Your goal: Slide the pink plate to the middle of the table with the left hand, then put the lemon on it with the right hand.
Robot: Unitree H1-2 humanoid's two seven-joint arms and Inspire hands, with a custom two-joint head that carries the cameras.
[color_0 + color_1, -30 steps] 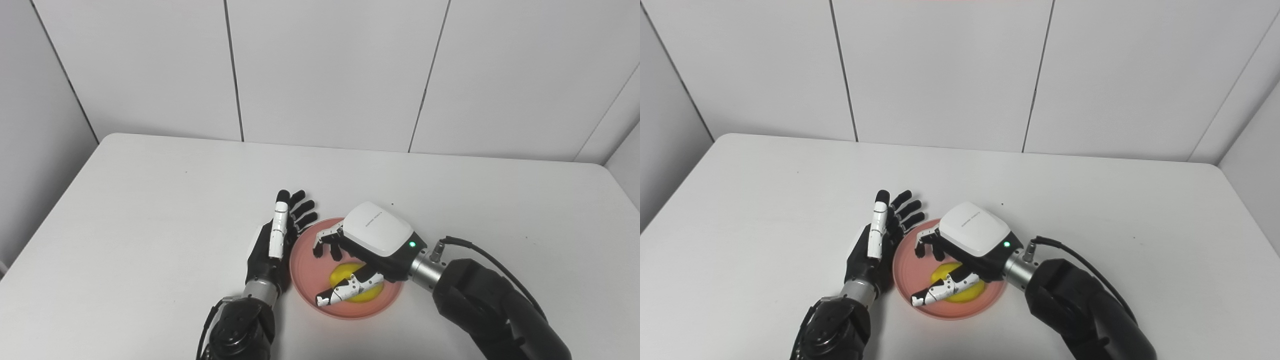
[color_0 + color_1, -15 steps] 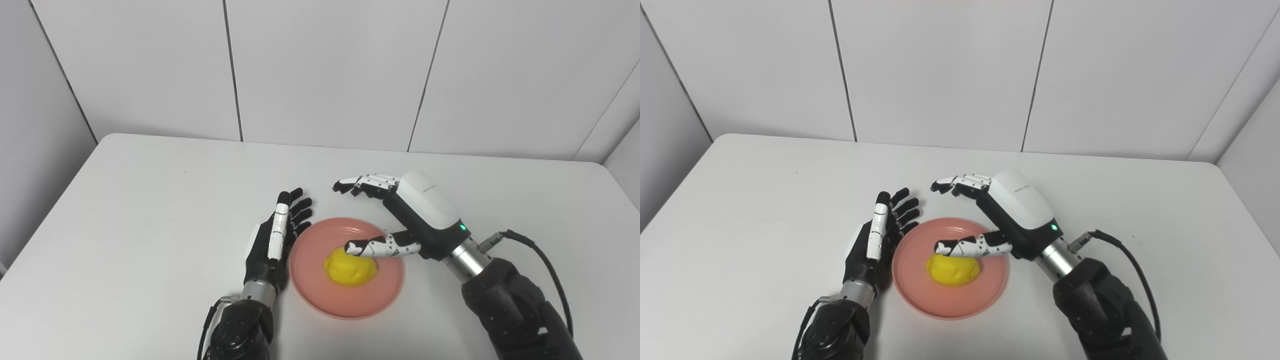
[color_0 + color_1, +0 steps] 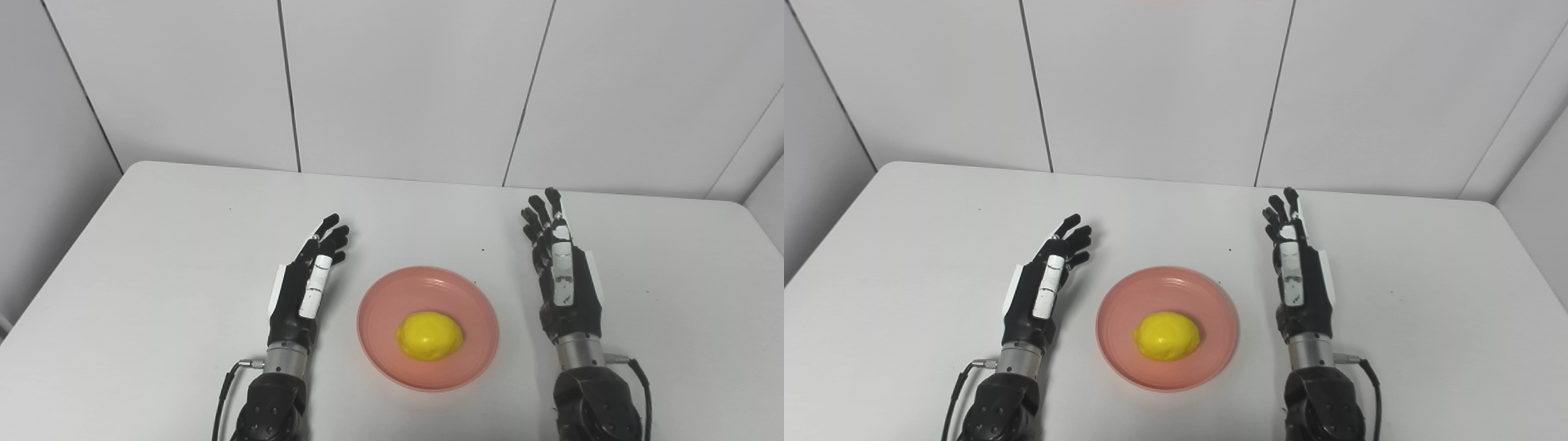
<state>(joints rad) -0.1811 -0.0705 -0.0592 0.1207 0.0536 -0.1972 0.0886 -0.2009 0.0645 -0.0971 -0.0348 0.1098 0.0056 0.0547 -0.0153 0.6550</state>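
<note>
A: In your left eye view, where's the lemon (image 3: 429,335)?
B: On the plate (image 3: 471,306), between your hands on the surface (image 3: 184,245).

A: And your right eye view?
B: Left hand (image 3: 1041,288) and right hand (image 3: 1297,275) both flat, fingers spread, empty.

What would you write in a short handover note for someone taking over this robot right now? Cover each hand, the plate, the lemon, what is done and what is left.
Left hand: open, empty, on the table left of the pink plate, apart from it.
Right hand: open, empty, right of the plate, apart from it.
Lemon: lying on the plate, near its middle.
Done: plate sits mid-table, lemon placed on it.
Left: nothing visible; both steps look complete.
</note>
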